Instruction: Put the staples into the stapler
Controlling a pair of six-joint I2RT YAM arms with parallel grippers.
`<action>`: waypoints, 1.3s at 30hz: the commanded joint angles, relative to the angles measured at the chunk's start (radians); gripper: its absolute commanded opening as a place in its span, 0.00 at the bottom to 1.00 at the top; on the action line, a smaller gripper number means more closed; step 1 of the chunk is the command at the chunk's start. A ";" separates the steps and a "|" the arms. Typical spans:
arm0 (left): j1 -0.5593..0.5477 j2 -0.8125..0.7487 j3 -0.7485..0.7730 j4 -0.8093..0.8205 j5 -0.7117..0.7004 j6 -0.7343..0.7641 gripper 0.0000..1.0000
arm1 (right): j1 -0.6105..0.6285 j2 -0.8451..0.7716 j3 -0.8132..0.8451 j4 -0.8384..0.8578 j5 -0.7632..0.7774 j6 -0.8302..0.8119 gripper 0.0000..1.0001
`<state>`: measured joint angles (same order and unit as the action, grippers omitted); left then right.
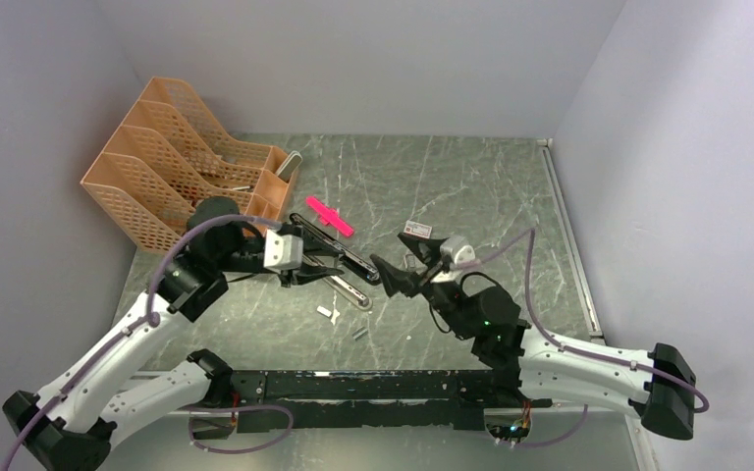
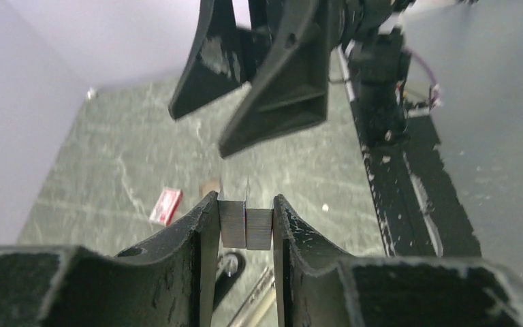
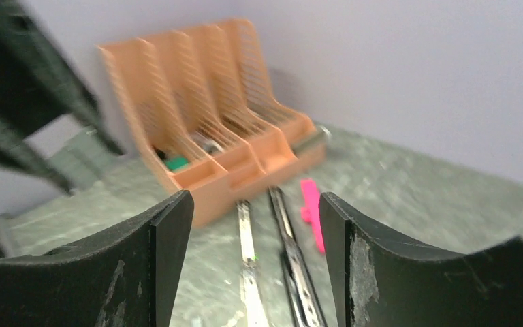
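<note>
The black stapler (image 1: pixel 359 264) lies opened out flat on the table, its silver rail (image 1: pixel 351 291) splayed beside the black half. My left gripper (image 1: pixel 338 267) hovers high above it, shut on short silvery staples (image 2: pixel 246 228) wedged between its pads. In the left wrist view the stapler's rail (image 2: pixel 259 303) shows below the jaws. My right gripper (image 1: pixel 385 276) faces the left one from the right, open and empty. Through its gap (image 3: pixel 255 204) I see the stapler (image 3: pixel 293 262) running away along the table. A few loose staples (image 1: pixel 330 314) lie nearer the front.
The small white and red staple box (image 1: pixel 419 231) sits right of the stapler. A pink plastic piece (image 1: pixel 331 218) lies behind it. An orange mesh file organiser (image 1: pixel 182 172) fills the back left corner. The arms' black base rail (image 1: pixel 373 385) runs along the near edge.
</note>
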<state>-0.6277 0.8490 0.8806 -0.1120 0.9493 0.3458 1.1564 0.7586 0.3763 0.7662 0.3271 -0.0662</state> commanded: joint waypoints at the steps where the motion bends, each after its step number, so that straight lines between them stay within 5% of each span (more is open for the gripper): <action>1: -0.006 0.057 0.050 -0.332 -0.139 0.241 0.07 | -0.084 0.013 0.063 -0.273 0.249 0.135 0.70; 8: -0.025 0.183 0.050 -0.504 -0.279 0.422 0.07 | -0.368 0.012 0.026 -0.413 -0.069 0.399 0.68; 24: -0.052 0.381 -0.050 -0.577 -0.635 0.500 0.07 | -0.378 0.020 0.013 -0.439 -0.154 0.408 0.68; 39: -0.040 0.609 -0.088 -0.533 -0.692 0.559 0.07 | -0.378 0.010 0.022 -0.464 -0.166 0.402 0.68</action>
<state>-0.6701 1.4281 0.8024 -0.6613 0.2825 0.8768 0.7845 0.7803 0.3981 0.3187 0.1673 0.3397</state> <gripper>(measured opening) 0.344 0.683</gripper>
